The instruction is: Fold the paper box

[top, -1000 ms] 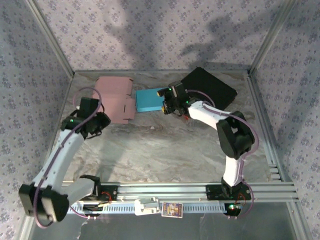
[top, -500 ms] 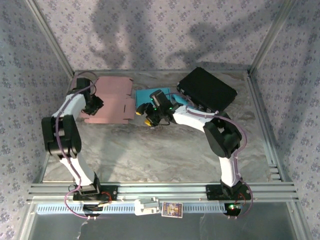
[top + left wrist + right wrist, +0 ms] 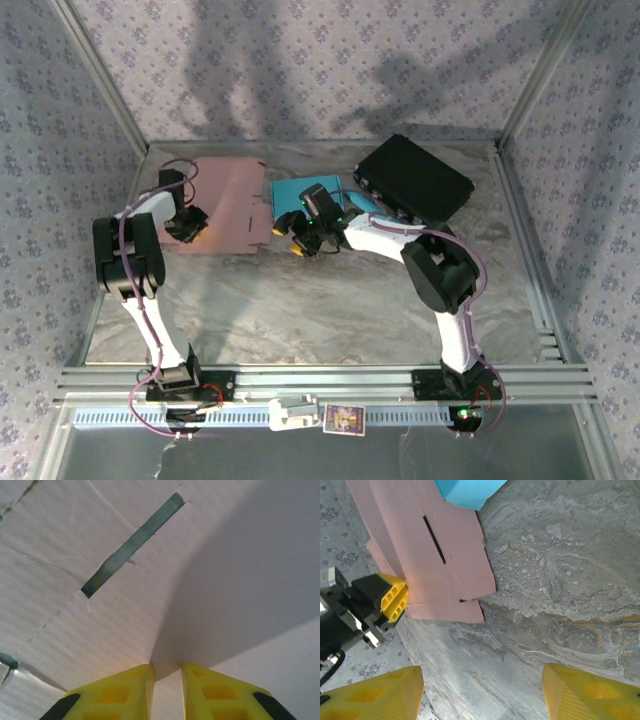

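The paper box (image 3: pixel 235 205) is a flat pink sheet with a slot, lying at the table's back left; it also appears in the right wrist view (image 3: pixel 440 555). My left gripper (image 3: pixel 190 226) is at its left edge, still closing just over the sheet (image 3: pixel 225 580); there is a gap between the yellow fingertips (image 3: pixel 167 667), with nothing gripped yet. My right gripper (image 3: pixel 300 237) hovers open over bare table just right of the sheet's near corner, its fingers wide apart (image 3: pixel 480 672) with nothing between them.
A blue box (image 3: pixel 290 195) lies against the pink sheet's right side, under my right arm. A black case (image 3: pixel 415 180) sits at the back right. Patterned walls and a metal frame close in the table on three sides.
My left gripper has slid down the sheet's left edge and come down to the sheet, its fingers still closing. The right gripper has moved left and a little lower, still beside the blue box, about as open as before.
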Robot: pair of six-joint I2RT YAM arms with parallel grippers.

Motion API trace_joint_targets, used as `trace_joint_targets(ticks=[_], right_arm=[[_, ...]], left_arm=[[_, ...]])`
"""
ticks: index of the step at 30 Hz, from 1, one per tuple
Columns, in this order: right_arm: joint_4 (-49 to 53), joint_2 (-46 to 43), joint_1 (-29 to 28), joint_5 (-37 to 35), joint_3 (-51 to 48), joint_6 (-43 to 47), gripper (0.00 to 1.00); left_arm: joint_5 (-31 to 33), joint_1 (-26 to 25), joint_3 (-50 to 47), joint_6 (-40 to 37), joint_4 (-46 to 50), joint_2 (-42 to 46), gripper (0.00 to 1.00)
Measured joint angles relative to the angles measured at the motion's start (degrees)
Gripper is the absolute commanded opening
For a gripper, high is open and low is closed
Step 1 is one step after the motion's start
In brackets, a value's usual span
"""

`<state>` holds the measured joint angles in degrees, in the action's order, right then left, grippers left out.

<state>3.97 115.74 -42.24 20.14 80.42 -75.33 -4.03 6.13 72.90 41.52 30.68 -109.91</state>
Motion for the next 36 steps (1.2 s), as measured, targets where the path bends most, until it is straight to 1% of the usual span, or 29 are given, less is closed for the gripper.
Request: trace_joint_targets(ticks=[5, 11, 14, 16, 19, 24, 26, 27, 29, 36], right_arm=[[-0.8, -0.9, 0.5, 0.5, -0.6, 0.2, 0.66], [-0.8, -4.2, 1.0, 1.6, -4.6, 1.9, 0.66], [-0.6, -7.4, 1.5, 2.0, -9.2, 3.3, 0.66], [-0.7, -10.1, 1.9, 2.4, -13.3, 3.8, 0.66], [-0.5, -14.3, 2.9, 2.9, -19.8, 3.8, 0.66], [-2.3, -21.0, 4.7, 3.7, -30.8, 0.5, 0.67], [-3.6, -23.5, 4.9, 3.7, -34.8, -1.1, 0.67], [-4.6, -24.4, 4.8, 3.7, -36.5, -2.1, 0.66], [-6.8, -24.8, 4.3, 3.7, -38.6, -4.0, 0.65], [-17.1, -24.8, 1.6, 1.6, -44.4, -11.1, 0.61]], left_arm=[[1.4, -2.4, -8.7, 3.9, -2.5, 5.7, 0.19], [2.4, -4.2, -23.5, 13.4, -7.2, 17.5, 0.17], [2.9, -5.9, -29.6, 18.9, -7.7, 24.0, 0.16], [3.4, -9.1, -33.1, 23.3, -7.5, 28.3, 0.15], [4.0, -15.5, -38.9, 31.8, -7.5, 35.3, 0.11], [7.3, -27.8, -49.5, 49.3, -8.4, 48.1, 0.09], [8.3, -31.5, -50.5, 53.7, -8.5, 49.9, 0.09], [8.9, -33.5, -50.6, 55.8, -8.8, 49.8, 0.09], [9.6, -36.0, -50.6, 58.4, -9.8, 49.2, 0.08], [10.6, -42.9, -46.8, 63.9, -13.3, 41.7, 0.06]])
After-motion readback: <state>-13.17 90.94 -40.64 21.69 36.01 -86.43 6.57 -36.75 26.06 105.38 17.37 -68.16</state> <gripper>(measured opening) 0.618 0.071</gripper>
